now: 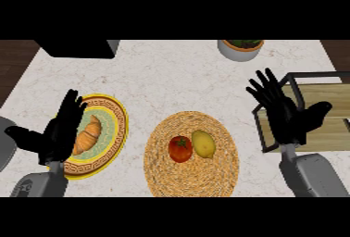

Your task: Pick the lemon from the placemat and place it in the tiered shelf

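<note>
**Head view: lemon unclaimed, tomato crowding it**

Head view showed the lemon (203,143) lying near the middle of the woven placemat (193,178), touching or all but touching a red tomato (180,148) on its left side. Held by neither hand. Right hand (285,115) spread flat, fingers straight, hovering over the near corner of the tiered shelf (321,99), well apart from the fruit. Left hand (60,132) likewise spread and empty, resting over the rim of a patterned plate (115,118) bearing a croissant (87,133).

Risks, judged from that layout:

1. Closest hazard: the tomato. Fingers closing on the lemon from the left could nudge the tomato, roll it off the mat, or catch it instead of the lemon.
2. Rounded, smooth fruit (likely to roll if pushed sideways rather than enclosed) could slip away on a shallow approach.
3. Dark frame bars of the shelf stood beside the right hand; could clip a bar on the carry back and knock the lemon free.
4. Potted plant (240,49) at the far edge looked safely out of the path.
</note>
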Robot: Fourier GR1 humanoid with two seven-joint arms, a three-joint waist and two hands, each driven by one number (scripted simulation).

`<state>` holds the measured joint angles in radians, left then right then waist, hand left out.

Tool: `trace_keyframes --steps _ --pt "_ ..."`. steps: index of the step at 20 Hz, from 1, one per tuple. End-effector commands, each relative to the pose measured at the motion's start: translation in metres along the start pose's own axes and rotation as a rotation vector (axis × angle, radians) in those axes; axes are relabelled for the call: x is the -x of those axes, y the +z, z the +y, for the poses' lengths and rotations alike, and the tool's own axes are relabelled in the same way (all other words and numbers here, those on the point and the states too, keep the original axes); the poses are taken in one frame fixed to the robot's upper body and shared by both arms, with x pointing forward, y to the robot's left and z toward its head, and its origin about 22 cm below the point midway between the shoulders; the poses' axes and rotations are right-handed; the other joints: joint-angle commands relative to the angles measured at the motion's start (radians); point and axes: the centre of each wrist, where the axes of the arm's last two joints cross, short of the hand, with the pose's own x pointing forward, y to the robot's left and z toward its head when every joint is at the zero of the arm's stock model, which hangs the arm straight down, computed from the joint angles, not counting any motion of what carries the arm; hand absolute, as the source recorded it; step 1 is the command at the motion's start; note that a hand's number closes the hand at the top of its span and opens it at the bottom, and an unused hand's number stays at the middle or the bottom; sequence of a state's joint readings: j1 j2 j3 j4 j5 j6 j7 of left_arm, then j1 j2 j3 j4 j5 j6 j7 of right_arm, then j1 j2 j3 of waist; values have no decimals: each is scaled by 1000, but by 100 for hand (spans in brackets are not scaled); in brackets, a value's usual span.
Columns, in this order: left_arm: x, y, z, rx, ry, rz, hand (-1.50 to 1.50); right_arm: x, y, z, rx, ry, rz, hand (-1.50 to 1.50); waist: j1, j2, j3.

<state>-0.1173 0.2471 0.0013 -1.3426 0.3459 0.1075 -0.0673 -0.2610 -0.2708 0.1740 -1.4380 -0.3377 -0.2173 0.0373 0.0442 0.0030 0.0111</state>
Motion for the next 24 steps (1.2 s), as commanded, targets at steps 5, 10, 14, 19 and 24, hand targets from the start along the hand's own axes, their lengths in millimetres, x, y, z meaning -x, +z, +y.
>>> trace_keyframes --steps 5,10,14,19,24 --pt "-53 -15 0 -11 -192 -146 0 -27 -15 99 -609 62 -138 150 33 -5 -6" --pt "-55 0 -30 -15 -187 -122 0 7 -35 105 -542 -95 -55 -150 -10 1 -9" --pt "-65 15 -28 -54 -208 -128 0 -5 -42 69 -710 -77 -152 -150 -29 -4 -10" --pt "-62 16 -20 -48 -215 -118 0 -67 -60 38 -929 283 -140 -150 -33 -9 -11" --pt "-57 17 -24 -56 -196 -100 0 -112 -48 73 -1066 620 -165 -150 -46 -14 -13"
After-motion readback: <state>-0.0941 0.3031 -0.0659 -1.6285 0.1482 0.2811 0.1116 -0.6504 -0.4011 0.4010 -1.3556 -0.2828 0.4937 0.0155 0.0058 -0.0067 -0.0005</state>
